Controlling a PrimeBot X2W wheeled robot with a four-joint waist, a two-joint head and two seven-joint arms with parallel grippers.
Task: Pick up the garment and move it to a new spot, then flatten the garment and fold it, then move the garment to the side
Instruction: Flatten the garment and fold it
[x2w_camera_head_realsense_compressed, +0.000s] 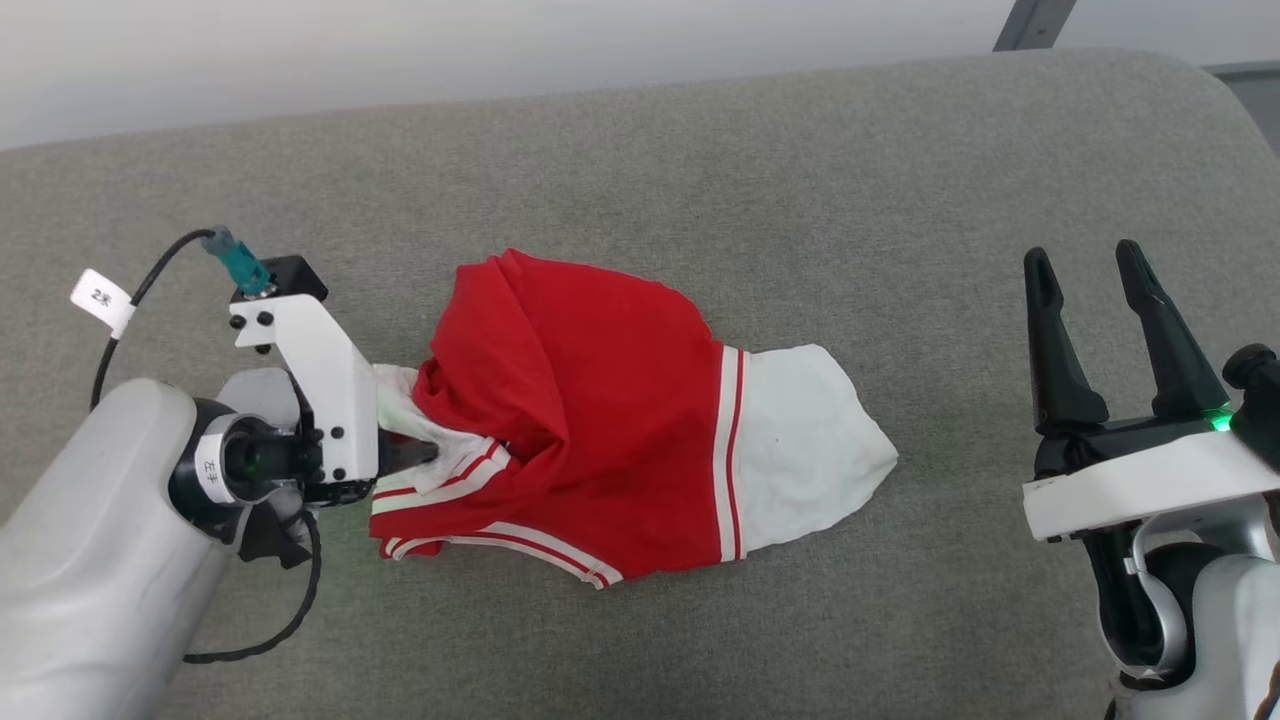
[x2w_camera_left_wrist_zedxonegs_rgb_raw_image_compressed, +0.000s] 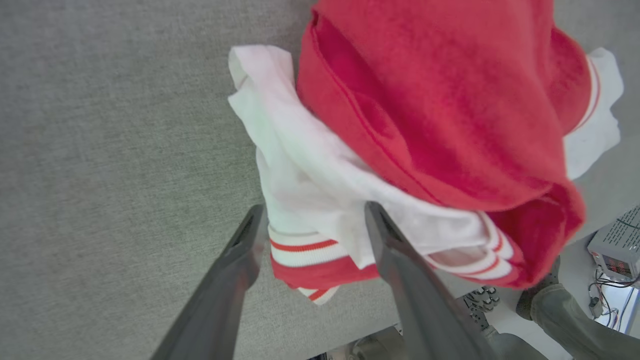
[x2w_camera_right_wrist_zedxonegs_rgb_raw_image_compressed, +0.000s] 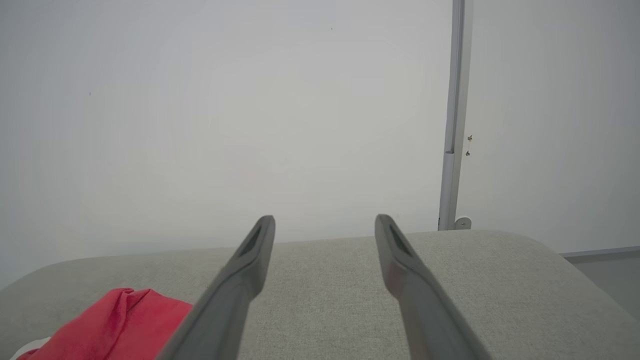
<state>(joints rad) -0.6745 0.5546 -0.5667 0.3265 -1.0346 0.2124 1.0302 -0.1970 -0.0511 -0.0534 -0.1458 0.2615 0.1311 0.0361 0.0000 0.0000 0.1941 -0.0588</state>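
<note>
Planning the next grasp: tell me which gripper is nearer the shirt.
Left. The left gripper is at the shirt's left edge, open around its white sleeve. The right gripper hovers open, well off to the shirt's right, not touching it.

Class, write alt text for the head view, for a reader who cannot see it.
A crumpled red garment with white sleeves lies on a grey cushion. The left gripper reaches into the white cloth at the garment's left edge; the right gripper stands open and apart at the right.

We're seeing the garment (x2w_camera_head_realsense_compressed: 600, 400) lying on the cushion (x2w_camera_head_realsense_compressed: 800, 180), left gripper (x2w_camera_left_wrist_zedxonegs_rgb_raw_image_compressed: 315, 209) straddling its left edge, right gripper (x2w_camera_head_realsense_compressed: 1082, 250) sitting well apart to its right.
</note>
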